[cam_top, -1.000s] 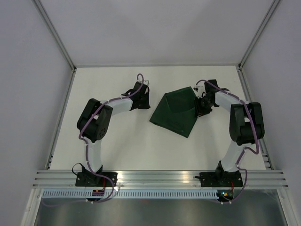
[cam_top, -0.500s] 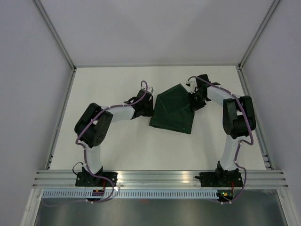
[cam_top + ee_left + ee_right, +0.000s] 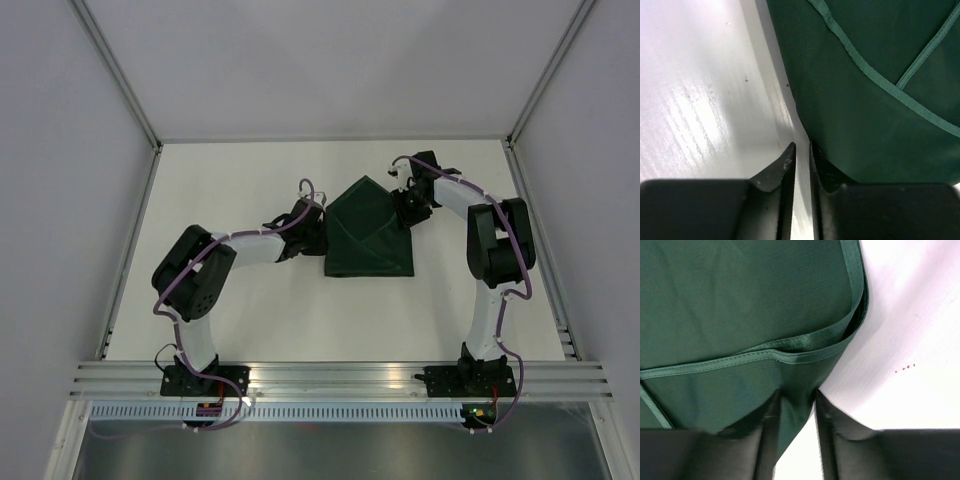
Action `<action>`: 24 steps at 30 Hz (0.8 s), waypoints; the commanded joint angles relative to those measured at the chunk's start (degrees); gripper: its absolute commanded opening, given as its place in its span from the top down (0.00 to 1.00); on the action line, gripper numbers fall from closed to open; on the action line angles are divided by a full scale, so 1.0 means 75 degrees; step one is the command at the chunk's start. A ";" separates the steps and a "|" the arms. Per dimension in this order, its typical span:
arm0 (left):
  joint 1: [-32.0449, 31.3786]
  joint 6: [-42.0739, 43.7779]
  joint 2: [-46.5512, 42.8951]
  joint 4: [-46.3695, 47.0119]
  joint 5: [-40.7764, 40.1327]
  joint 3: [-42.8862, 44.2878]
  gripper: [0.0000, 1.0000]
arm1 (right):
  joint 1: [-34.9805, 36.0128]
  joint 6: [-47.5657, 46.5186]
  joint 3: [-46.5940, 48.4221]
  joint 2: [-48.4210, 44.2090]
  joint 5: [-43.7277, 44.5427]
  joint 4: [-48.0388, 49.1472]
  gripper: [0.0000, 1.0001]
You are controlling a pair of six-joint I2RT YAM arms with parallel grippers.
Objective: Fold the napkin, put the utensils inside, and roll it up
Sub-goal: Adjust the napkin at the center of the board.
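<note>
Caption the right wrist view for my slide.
Right gripper straddling a corner of the folded green napkin on the white table.

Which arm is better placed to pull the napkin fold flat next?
Likely right gripper: the napkin edge sits between its fingers. Left gripper, barely parted, is beside it over bare table.

Bright even light, table (image 3: 690,100) glare, soft shadow beside napkin (image 3: 865,100)

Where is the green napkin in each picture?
Top view: the napkin lies in the middle of the white table.
Left wrist view: the napkin fills the right side.
Right wrist view: the napkin fills the top and left.
Shared landmark: the white table beside the napkin's edge.
</note>
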 commanded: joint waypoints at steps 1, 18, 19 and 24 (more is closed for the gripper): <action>0.0139 -0.0130 -0.0394 -0.0300 -0.0380 -0.0179 0.77 | 0.0024 -0.0041 -0.0050 -0.0161 0.0416 -0.0295 0.56; 0.0913 0.0490 -0.2960 -0.0651 0.0041 -0.0086 0.60 | 0.0117 -0.1001 -0.1022 -0.3043 -0.0227 0.0162 0.29; 0.0901 0.0537 -0.3042 -0.0733 0.0088 0.0043 0.60 | 0.0175 -0.1361 -0.1127 -0.3183 -0.0286 0.0115 0.28; 0.0913 0.0585 -0.3744 -0.0839 0.0089 0.0032 0.58 | 0.0993 -0.2511 -0.2205 -0.4330 -0.0322 0.0290 0.28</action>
